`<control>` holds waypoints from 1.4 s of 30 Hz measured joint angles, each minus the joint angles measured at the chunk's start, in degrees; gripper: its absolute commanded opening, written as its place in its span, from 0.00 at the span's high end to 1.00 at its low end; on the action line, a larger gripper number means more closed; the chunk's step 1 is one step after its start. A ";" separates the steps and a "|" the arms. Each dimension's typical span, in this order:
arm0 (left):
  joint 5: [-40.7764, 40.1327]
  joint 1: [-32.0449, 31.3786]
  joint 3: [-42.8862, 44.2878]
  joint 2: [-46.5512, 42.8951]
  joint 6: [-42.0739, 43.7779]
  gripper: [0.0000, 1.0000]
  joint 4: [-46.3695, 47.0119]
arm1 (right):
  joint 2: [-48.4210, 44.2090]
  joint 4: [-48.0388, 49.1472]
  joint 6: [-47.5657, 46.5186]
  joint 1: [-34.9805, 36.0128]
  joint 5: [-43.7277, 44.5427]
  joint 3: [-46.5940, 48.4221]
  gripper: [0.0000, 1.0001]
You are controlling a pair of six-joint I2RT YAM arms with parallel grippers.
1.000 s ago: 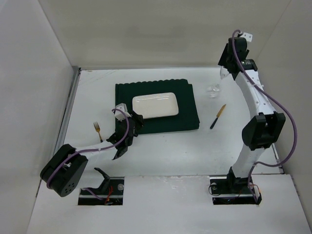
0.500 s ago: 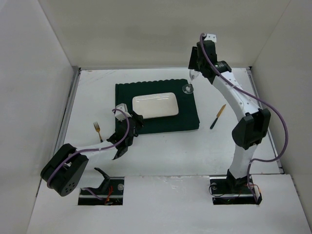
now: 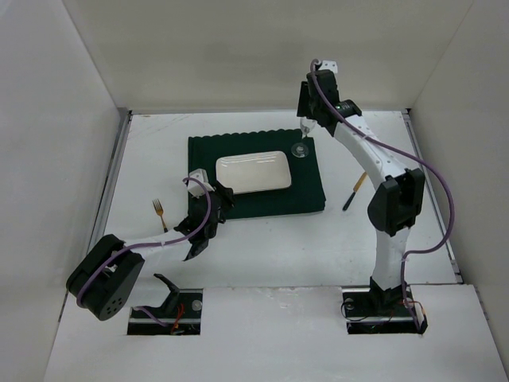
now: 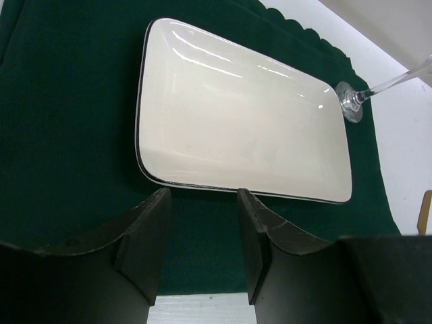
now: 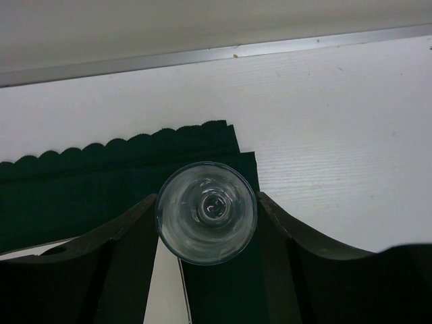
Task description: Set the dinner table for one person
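Observation:
The white dinner table [image 3: 262,255] bears a dark green placemat [image 3: 306,187] with a white rectangular plate [image 3: 253,172] on it. My right gripper [image 3: 306,127] is shut on a clear wine glass [image 5: 206,210] by its bowl, over the placemat's far right corner. The glass's foot [image 4: 351,104] is at or just above the cloth beside the plate [image 4: 236,128]; contact cannot be told. My left gripper [image 4: 202,196] is open and empty, low over the placemat's near edge [image 3: 223,205]. A gold fork [image 3: 160,213] lies left of the placemat. A knife [image 3: 354,193] lies right of it.
The right arm reaches over the knife and partly hides it. A metal strip [image 5: 202,57] edges the table at the back wall. White walls close in on the left, back and right. A metal strip also runs along the left edge [image 3: 114,179].
My right arm has carried the wine glass left, from over the bare table at the back right to the placemat's far right corner. The left arm has not moved.

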 measured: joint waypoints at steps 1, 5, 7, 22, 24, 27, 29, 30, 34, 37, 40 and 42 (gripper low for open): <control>0.00 0.00 0.02 0.00 0.00 0.59 0.00 | 0.00 0.02 -0.17 0.00 0.17 0.24 0.44; 0.00 0.00 0.02 0.00 0.00 0.59 0.00 | 0.00 0.48 -0.76 0.00 0.57 0.94 0.44; 0.00 0.00 0.02 0.04 0.00 0.59 0.00 | 0.00 0.94 -0.98 0.00 0.81 1.05 0.44; 0.00 0.02 0.02 0.11 0.00 0.59 0.00 | 3.02 3.45 -1.36 0.50 1.75 1.16 0.28; 0.00 0.00 0.02 0.11 0.00 0.59 0.02 | 3.02 3.65 -1.46 0.70 1.75 1.16 0.24; 0.00 0.02 0.00 0.11 0.00 0.59 0.02 | 2.95 3.98 -1.53 0.74 1.75 1.16 0.20; 0.00 0.02 0.02 0.11 0.00 0.59 0.00 | 2.73 4.13 -1.51 0.74 1.75 1.16 0.18; 0.00 0.00 0.02 0.11 0.00 0.59 0.02 | 2.47 4.13 -1.51 0.74 1.75 1.16 0.17; 0.02 0.02 0.00 0.11 -0.02 0.59 0.02 | 0.09 4.11 -1.51 0.74 1.73 1.09 0.15; 0.02 0.02 0.02 0.11 0.00 0.59 0.02 | -4.33 4.48 -1.33 0.74 1.73 -0.68 0.15; 0.02 0.26 0.02 0.11 0.00 0.59 0.02 | -12.66 6.80 -0.72 0.66 1.84 -8.13 0.18; 0.07 0.44 0.00 0.09 -0.04 0.59 0.02 | -20.04 9.66 0.52 0.46 2.36 -16.37 0.25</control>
